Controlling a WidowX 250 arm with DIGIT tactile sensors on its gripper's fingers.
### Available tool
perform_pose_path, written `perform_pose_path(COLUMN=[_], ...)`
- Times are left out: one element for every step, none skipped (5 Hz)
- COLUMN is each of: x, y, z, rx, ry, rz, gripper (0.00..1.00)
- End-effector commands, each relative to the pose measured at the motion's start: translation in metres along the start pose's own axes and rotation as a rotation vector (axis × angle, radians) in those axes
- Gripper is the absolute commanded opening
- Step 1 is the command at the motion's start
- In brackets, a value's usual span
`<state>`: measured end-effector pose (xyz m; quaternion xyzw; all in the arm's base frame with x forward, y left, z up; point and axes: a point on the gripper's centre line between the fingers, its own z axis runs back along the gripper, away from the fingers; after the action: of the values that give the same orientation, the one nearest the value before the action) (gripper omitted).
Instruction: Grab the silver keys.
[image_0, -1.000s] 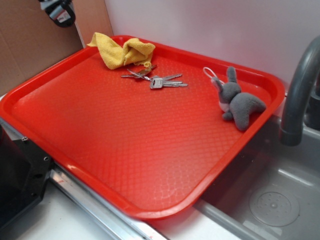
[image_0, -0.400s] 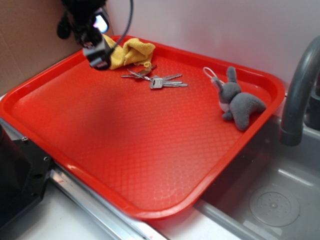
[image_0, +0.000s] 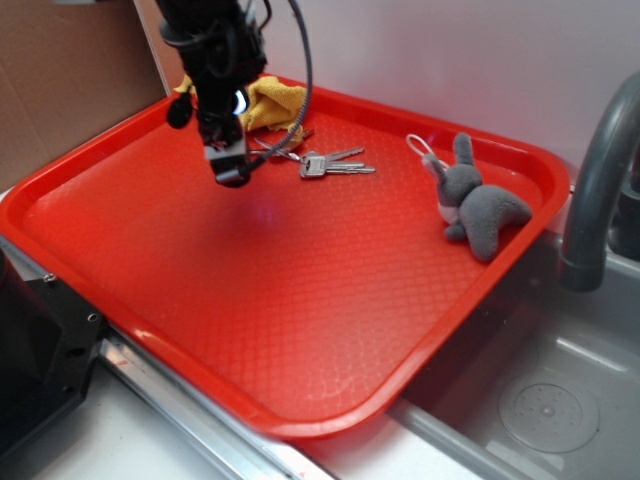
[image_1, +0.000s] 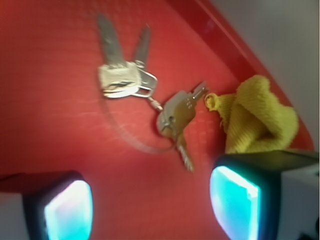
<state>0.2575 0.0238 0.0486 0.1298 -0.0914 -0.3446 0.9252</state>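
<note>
The silver keys (image_0: 325, 163) lie flat near the far edge of the red tray (image_0: 300, 330), just beside the yellow cloth (image_0: 268, 103) and well apart from the grey plush bunny (image_0: 475, 202). The gripper (image_0: 231, 170) hangs over the tray close to them with its fingers spread and empty. The keys (image_1: 137, 95) look thin, stiff, light and slippery, likely to skate on the textured plastic, so the thicker cluster of key heads around the ring seems the best hold.
</note>
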Motion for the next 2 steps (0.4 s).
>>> perform_pose_path(x=[0.0306, 0.0269], y=[0.0038, 0.0077], z=[-0.0136, -0.0095], rx=[-0.047, -0.087], ry=[-0.047, -0.09], rz=[-0.031, -0.01], gripper=[0.77, 0.0])
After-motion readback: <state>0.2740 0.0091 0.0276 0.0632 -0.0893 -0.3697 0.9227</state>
